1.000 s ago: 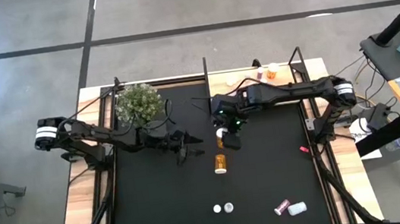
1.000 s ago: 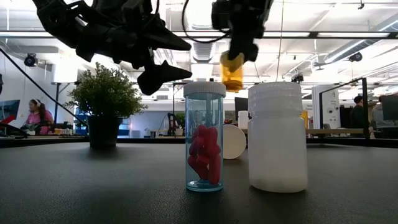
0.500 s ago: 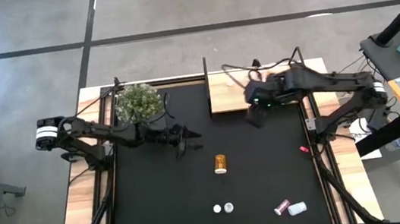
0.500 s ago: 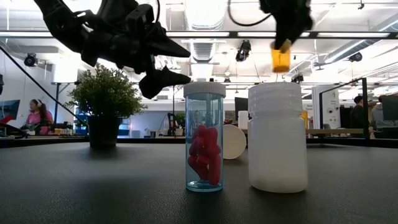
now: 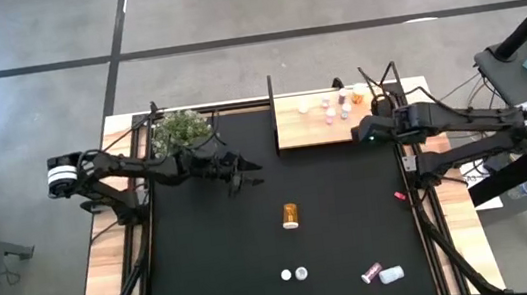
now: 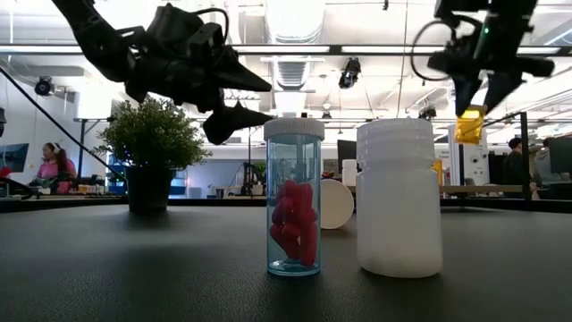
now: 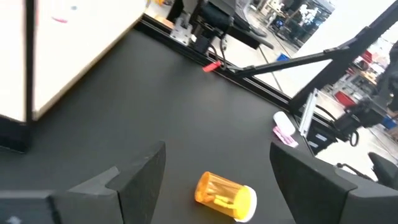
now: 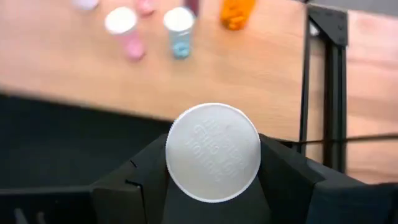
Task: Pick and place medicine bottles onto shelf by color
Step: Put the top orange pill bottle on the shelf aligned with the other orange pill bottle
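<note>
Orange, white-capped bottle (image 8: 213, 152) gripped in the right tool (image 5: 361, 134) hung at the wooden shelf (image 5: 302, 131) edge, awaiting placement beside its orange mate (image 8: 237, 14); left tool (image 5: 243, 174) waited open.

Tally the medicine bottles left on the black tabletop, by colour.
Orange bottle, lying: 1
White bottles, one standing, one lying: 2
Blue bottle with pink pills, standing: 1
Pink bottle, lying: 1
Total: 5

Right gripper (image 5: 361, 134) clamped, left gripper (image 5: 246, 170) fingers spread
</note>
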`<state>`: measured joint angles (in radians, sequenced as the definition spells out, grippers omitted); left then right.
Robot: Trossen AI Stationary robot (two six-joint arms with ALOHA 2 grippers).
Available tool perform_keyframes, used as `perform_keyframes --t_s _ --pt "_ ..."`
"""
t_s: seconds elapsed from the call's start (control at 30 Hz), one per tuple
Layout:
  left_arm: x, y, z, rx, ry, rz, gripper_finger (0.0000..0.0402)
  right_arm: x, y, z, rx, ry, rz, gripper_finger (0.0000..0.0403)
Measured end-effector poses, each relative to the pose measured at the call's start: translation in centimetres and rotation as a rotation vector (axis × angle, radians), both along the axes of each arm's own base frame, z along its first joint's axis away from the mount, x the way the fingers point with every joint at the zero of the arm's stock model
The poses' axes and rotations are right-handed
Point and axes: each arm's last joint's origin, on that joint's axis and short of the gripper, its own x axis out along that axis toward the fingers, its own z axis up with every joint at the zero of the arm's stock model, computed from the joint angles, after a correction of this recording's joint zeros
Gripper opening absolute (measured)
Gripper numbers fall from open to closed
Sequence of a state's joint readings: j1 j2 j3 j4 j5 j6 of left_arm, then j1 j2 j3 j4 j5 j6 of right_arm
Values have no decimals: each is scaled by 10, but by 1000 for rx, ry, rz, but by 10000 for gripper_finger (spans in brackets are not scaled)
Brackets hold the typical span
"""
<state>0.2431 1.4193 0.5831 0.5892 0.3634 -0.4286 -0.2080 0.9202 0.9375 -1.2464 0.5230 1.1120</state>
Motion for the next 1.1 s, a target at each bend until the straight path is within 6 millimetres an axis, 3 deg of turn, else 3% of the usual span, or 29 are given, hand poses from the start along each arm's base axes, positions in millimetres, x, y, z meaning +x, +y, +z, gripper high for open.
perform_keyframes --t_s 0.17,0.33,1.1 --pt "-2 11 1 1 -6 40 272 3 -5 -26 -18 -94 -140 196" --pt "-3 18 3 1 -13 64 272 11 -12 -43 -1 -70 -202 196" --pt "1 23 16 19 -94 89 272 21 -70 -58 25 33 -344 196"
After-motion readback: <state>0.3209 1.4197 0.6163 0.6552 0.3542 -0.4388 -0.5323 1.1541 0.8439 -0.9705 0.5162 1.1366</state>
